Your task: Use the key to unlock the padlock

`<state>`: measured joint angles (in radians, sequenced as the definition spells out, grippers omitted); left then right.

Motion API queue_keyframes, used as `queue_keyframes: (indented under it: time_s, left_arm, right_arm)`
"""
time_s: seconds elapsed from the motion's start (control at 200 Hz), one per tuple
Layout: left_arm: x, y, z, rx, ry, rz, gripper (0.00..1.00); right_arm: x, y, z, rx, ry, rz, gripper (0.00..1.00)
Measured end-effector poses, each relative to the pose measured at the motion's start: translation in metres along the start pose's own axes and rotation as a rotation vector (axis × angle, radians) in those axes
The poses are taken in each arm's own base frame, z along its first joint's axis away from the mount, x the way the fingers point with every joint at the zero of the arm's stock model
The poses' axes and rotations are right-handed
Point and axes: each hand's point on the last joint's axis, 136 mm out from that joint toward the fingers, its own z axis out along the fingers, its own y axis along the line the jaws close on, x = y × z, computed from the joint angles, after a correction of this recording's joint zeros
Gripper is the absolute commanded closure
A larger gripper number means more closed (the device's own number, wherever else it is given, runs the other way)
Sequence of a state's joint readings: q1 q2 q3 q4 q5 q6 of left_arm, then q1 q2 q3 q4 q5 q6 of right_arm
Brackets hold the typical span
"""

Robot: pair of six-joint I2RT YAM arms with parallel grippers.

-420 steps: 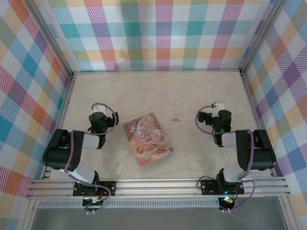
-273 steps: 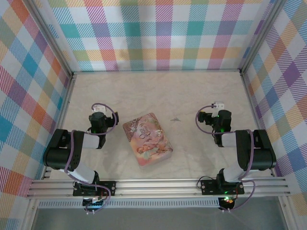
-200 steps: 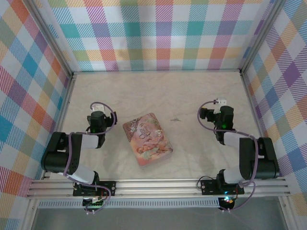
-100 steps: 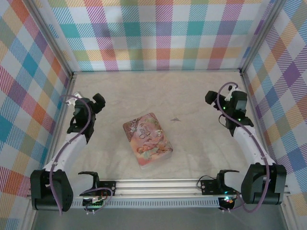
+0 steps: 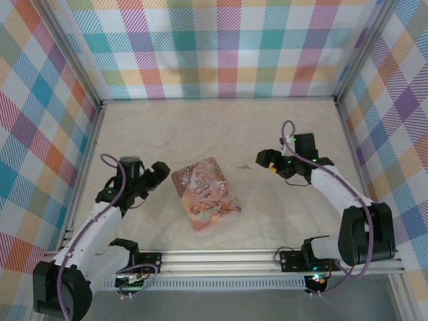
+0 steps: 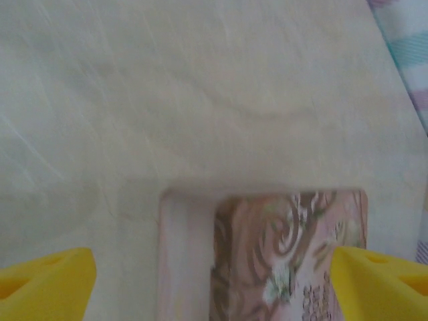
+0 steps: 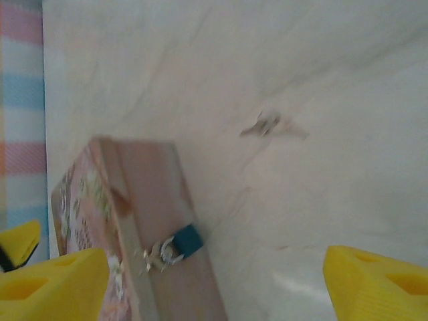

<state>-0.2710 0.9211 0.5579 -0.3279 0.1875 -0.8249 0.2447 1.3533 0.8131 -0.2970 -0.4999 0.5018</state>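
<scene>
Top view, near to far. Patterned pink box (image 5: 206, 202) lies flat on the table (image 5: 200, 127), long axis approx 11 to 5 o'clock.

L pincer (image 5: 158, 172) hangs approx 10 o'clock from box centre, just off the box's far-left corner, apart from it. L wrist cam: yellow fingertips (image 6: 47, 281) sit at opposite edges of the pic, so the jaws are spread wide w/ nothing held. The box end lies ahead btwn them, blurry.

R pincer (image 5: 263, 159) is approx 2 o'clock from the box, well apart from it. R wrist cam: its fingertips also stand far apart, gripping nothing.

That cam also shows the padlock (image 7: 175, 246), a small blue body w/ a silver metal bit, on the box's side wall facing the R pincer. Too blurry to tell whether it's locked.

Key (image 5: 245, 166) is a small grey item flat on the table, approx 1 o'clock from the box, btwn box & R pincer, touching neither.

Farthest, plaid walls (image 5: 227, 47) close the table on 3 sides.
</scene>
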Motion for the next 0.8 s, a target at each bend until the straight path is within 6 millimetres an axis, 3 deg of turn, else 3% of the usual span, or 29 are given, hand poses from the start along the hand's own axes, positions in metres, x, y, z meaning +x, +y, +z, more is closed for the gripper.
queue_keyframes:
  time_s: [0.15, 0.31, 0.8]
  left_arm:
    - [0.024, -0.019, 0.013, 0.044, 0.073, 0.036, 0.13]
    - [0.029, -0.020, 0.034, 0.020, 0.114, 0.029, 0.17]
    - [0.000, -0.081, 0.092, 0.062, 0.142, 0.061, 0.18]
  right_arm:
    - [0.039, 0.021, 0.023, -0.038, 0.146, -0.038, 0.19]
    - [0.066, 0.039, 0.031, -0.076, 0.224, -0.081, 0.21]
    - [0.120, 0.049, 0.054, -0.085, 0.403, -0.103, 0.24]
